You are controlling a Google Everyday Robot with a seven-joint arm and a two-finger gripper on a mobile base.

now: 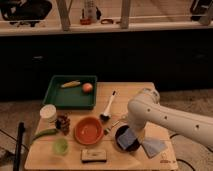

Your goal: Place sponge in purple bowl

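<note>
One white robot arm is seen reaching in from the right over a wooden table, bent downward at its elbow. The gripper is carried at the arm's lower end, just above the back right of the purple bowl, and whether it is spread or pressed together cannot be told. The sponge is seen inside the purple bowl, lying tilted against the dark interior; whether it is touched by the gripper cannot be told. A pale blue cloth is spread just beside the bowl on its right, near the table's front right corner. An orange bowl is placed to the left of the purple one, slightly apart from it. A white-handled brush is laid behind the two bowls. A green tray is set at the back left, with a round orange fruit and a long yellow item held in it. Along the left edge, a white cup, a dark clustered object, a green pepper and a small green bowl are arranged. A beige-topped rectangular block is laid at the front edge.
</note>
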